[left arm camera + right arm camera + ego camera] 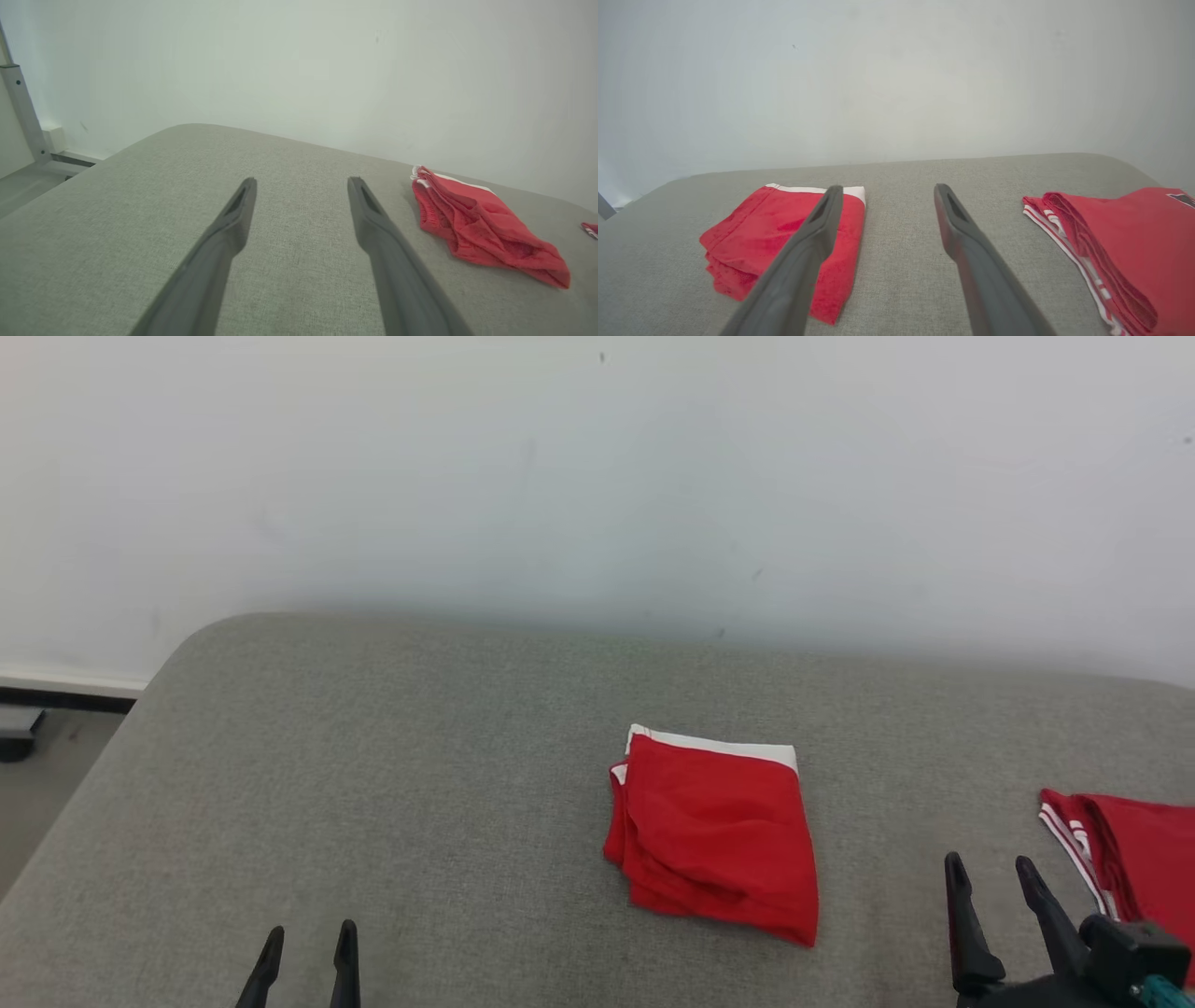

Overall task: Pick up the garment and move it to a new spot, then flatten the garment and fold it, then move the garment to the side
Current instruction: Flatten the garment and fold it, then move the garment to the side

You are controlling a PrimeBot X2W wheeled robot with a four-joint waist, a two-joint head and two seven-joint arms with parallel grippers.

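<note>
Here, folded red garment on cushion, left claw wide, right claw wide

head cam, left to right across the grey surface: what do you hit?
left gripper → folded red garment → right gripper → second red garment with white stripes, cut off by the right edge.

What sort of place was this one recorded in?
Probably an indoor garment-folding test setup: a wide grey fabric-covered surface, like a mattress or padded table, stands against a bare white wall, with a folded red garment and a second red garment lying on it.
</note>
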